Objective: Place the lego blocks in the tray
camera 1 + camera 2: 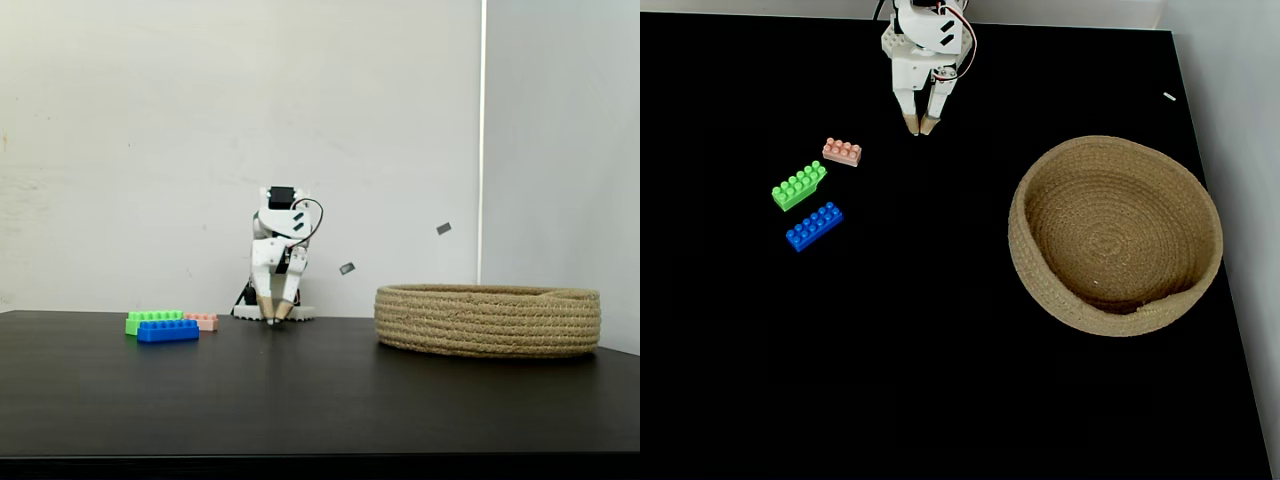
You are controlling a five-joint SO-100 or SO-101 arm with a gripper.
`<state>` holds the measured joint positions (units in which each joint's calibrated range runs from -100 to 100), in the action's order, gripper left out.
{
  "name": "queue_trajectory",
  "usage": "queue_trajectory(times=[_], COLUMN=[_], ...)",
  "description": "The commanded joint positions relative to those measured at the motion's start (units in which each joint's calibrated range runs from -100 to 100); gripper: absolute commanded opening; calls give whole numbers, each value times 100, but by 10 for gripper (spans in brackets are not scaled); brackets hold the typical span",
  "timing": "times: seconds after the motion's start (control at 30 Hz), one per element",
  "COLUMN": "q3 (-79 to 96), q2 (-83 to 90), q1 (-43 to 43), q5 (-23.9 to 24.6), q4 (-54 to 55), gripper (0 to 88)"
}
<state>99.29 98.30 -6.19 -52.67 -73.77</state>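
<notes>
Three lego blocks lie on the black table, left of the arm in both fixed views: a blue block (814, 226) (167, 331), a light green block (799, 186) (152, 319) and a small pink block (842, 152) (204, 321). The tray (1116, 236) (488, 319), a round basket of coiled tan rope, stands on the right and holds nothing. My white gripper (921, 128) (273, 321) points down at the table near the arm's base, its tan fingertips nearly together with nothing between them. It is well apart from the blocks and the tray.
The black table (920, 360) ends at a white wall behind the arm and at a right edge just past the tray. Small grey marks (443, 229) sit on the wall. Open table lies between the blocks and the tray.
</notes>
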Motion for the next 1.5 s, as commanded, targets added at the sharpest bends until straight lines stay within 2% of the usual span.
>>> queue_trajectory(times=[0.0, 0.57, 0.97, 1.13, 1.2, 1.27, 1.33, 1.47], q3=[71, 71, 71, 71, 71, 71, 34, -467], q2=[41, 41, 41, 41, 41, 41, 41, -355], q1=[1, 50, 50, 67, 83, 91, 17, -90], q5=[10, 205, -107, 39, 200, 542, 645, 830], q4=[-41, -41, -41, -41, -32, 76, 218, 659], gripper=[2, 1, 1, 1, 27, 79, 136, 164])
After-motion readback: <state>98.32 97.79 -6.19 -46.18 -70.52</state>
